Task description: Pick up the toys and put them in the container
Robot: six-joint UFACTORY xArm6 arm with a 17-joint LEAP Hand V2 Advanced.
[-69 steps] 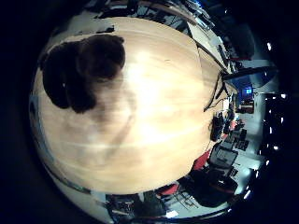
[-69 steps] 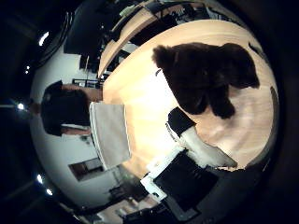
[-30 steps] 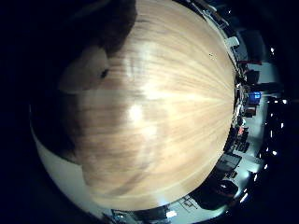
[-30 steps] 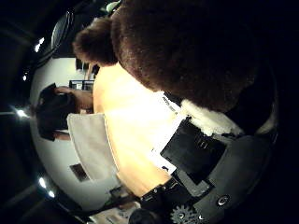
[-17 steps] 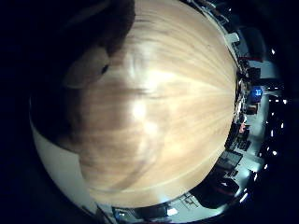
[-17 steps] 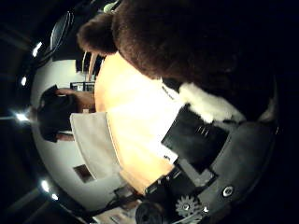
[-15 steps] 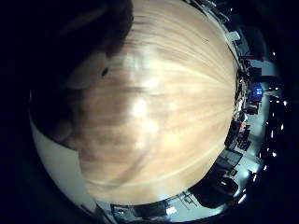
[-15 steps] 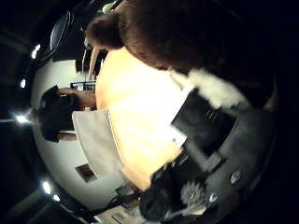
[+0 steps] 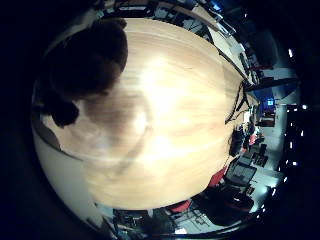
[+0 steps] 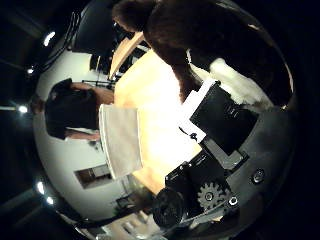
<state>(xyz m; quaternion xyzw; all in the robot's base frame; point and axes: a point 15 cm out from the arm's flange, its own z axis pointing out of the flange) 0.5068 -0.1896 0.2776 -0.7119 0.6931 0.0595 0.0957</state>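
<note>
Seemingly fingers (image 10: 240,85) curled on brown plush toy (image 10: 210,30), tight vs palm, above table (image 9: 190,115).

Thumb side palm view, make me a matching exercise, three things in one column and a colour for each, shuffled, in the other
Things:
1. plush toy
2. container
3. table

Colours:
A. pale wood
B. dark brown
C. white

Pairs: 1-B, 2-C, 3-A
</note>
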